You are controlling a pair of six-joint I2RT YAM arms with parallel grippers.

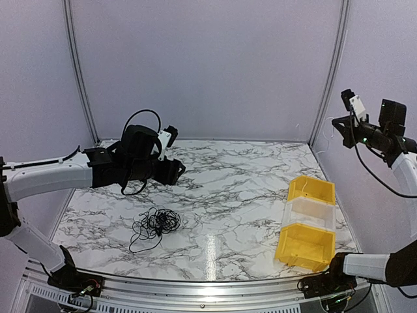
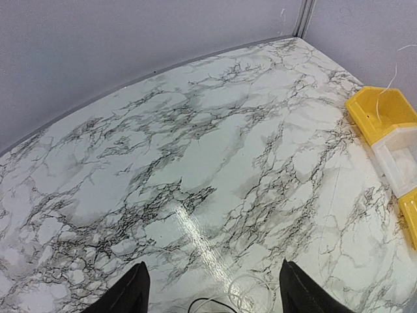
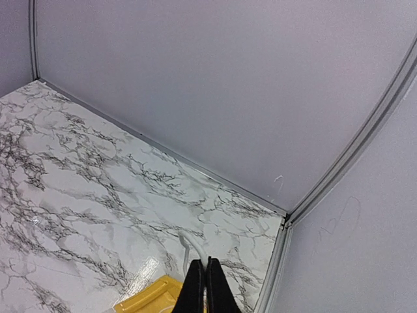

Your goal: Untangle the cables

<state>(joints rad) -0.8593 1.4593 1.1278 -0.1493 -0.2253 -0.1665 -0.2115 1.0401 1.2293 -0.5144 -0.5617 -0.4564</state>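
Left hand (image 2: 215,267) spread, empty, hovers just beyond cables (image 1: 154,225) on bench (image 1: 260,195); right hand (image 3: 203,287) pressed together. Best pinch one outer loop, not the knot.

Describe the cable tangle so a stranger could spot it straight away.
Start at the marble table. On its near left part, opposite the yellow bins on the right, lies the cable tangle. It is the only dark, wiry, loose thing lying there.

Top view: cables (image 1: 155,225) too fine to separate strand by strand. Left wrist view clips them at its bottom edge, only loop tips between my left end effector (image 2: 215,267) fingers. Yellow bins (image 2: 384,114) cut by right edge.
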